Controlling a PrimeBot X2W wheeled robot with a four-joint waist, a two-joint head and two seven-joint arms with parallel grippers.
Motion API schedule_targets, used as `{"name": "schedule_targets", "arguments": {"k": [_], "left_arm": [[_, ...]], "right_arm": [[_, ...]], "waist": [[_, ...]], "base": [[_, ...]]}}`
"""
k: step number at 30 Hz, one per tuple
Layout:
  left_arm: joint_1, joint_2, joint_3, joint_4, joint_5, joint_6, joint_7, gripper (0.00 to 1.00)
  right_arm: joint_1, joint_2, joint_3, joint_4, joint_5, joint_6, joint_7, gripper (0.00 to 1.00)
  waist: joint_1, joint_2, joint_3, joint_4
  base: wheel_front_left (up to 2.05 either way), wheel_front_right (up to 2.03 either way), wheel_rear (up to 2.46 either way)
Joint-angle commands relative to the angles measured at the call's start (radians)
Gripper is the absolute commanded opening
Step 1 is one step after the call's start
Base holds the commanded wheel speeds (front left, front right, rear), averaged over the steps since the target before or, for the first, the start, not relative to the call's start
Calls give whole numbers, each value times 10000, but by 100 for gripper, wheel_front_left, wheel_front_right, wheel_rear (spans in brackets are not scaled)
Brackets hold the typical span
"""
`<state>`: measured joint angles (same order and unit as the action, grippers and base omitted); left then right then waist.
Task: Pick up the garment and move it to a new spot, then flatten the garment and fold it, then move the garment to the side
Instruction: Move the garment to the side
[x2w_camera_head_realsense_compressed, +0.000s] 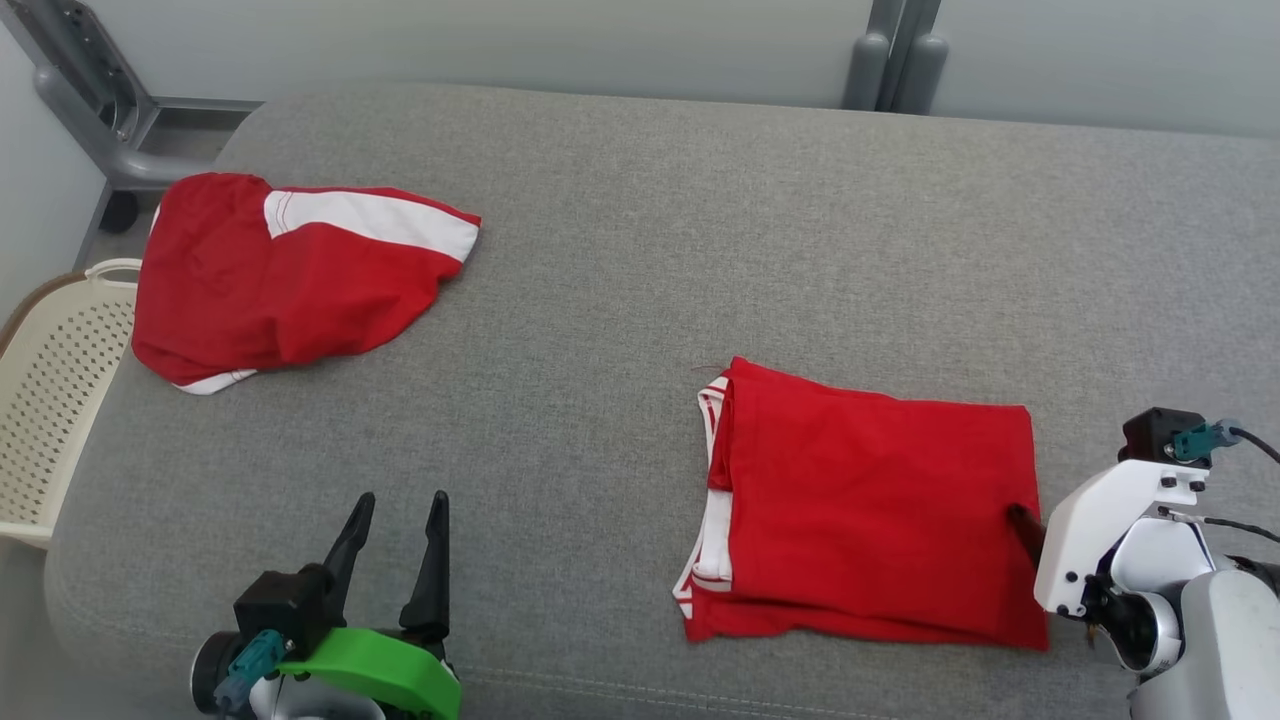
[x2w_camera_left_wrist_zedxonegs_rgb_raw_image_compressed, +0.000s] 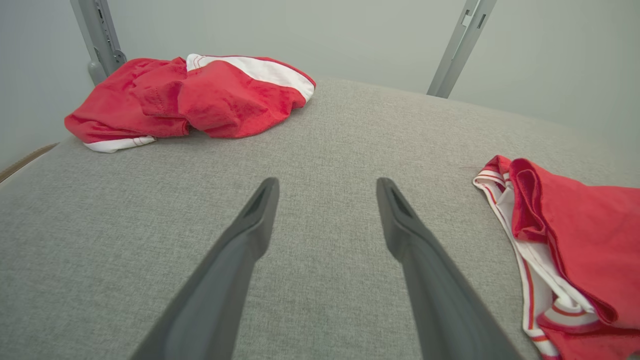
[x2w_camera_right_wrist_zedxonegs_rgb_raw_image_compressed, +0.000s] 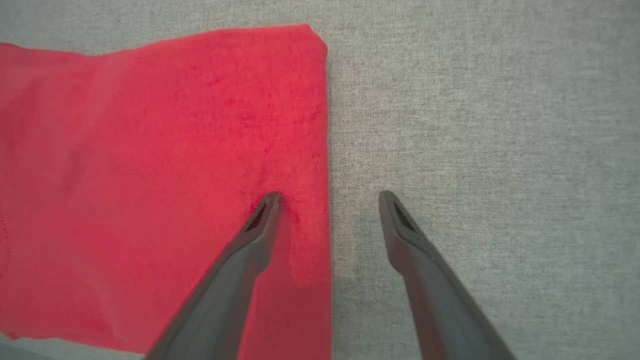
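the folded red garment (x2w_camera_head_realsense_compressed: 870, 510) is laid flat on the near right of the grey cushion (x2w_camera_head_realsense_compressed: 640, 250). its right edge is straddled by the right gripper (x2w_camera_right_wrist_zedxonegs_rgb_raw_image_compressed: 330, 200), spread wide, one finger (x2w_camera_right_wrist_zedxonegs_rgb_raw_image_compressed: 250, 240) on the cloth, nothing gripped. the left gripper (x2w_camera_head_realsense_compressed: 401, 497) is held wide open over bare cushion, near left. a crumpled red garment (x2w_camera_head_realsense_compressed: 280, 280) is dumped far left, by a basket (x2w_camera_head_realsense_compressed: 60, 380).

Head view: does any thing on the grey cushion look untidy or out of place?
Yes. The crumpled garment at the far left lies bunched, not folded, close to the cushion edge beside the basket. The folded garment is fairly square, but its white trim sticks out on the left side.
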<state>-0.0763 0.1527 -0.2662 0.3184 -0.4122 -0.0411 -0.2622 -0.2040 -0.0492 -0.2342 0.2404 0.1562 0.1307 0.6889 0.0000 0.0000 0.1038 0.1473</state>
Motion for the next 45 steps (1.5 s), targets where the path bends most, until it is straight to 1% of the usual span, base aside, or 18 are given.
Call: {"name": "schedule_targets", "arguments": {"k": [1, 7, 8, 9, 10, 12, 22, 26, 31, 37, 45], "left_arm": [[-173, 83, -6, 1, 68, -24, -34, 100], [-273, 185, 60, 63, 62, -45, -34, 100], [-282, 193, 69, 70, 57, -50, -34, 100], [-291, 199, 70, 75, 53, -52, -34, 100], [-301, 202, 74, 81, 52, -54, -34, 100], [-317, 197, 75, 91, 51, -56, -34, 100], [-366, 115, 29, -7, 134, 8, -34, 100], [-520, 66, -54, -305, 210, -1, -34, 100], [-819, 58, -189, -799, 366, 50, -31, 100], [-1287, 142, -382, -1361, 598, 47, 40, 100], [-2126, 343, -688, -2211, 958, -47, 314, 100]], "right_arm": [[-120, -26, 7, 116, 84, -1, -70, 100], [-216, -12, 140, 956, 406, -1, -25, 100], [-218, 0, 148, 1065, 494, -1, -48, 86], [-232, 2, 149, 1162, 510, -1, -73, 60], [-277, 2, 135, 1260, 512, -1, -94, 44], [-377, 2, 67, 1434, 436, -1, -186, 0], [-981, -61, -89, 1692, -272, -12, -573, 0], [-1465, -36, 95, 1670, -519, -9, -841, 0], [-2292, -96, 571, 1772, -1362, -9, -942, 0], [-3517, -719, 1321, 2245, -1583, -9, -1341, 0], [-4991, -1815, 1780, 3083, -1439, -9, -2160, 0]], "waist": [[0, 0, 107, 54], [0, 0, 235, 148], [0, 0, 247, 159], [0, 0, 256, 169], [0, 0, 265, 177], [0, 0, 278, 190], [0, 0, 289, 84], [0, 0, 465, -138], [0, 0, 949, -692], [0, 0, 1758, -1660], [0, 0, 2876, -2804]], "base": [[0, 0, 0], [0, 0, 0], [0, 0, 0], [0, 0, 0], [0, 0, 0], [0, 0, 0], [0, 0, 0], [0, 0, 0], [0, 0, 0], [0, 0, 0], [0, 0, 0]]}}
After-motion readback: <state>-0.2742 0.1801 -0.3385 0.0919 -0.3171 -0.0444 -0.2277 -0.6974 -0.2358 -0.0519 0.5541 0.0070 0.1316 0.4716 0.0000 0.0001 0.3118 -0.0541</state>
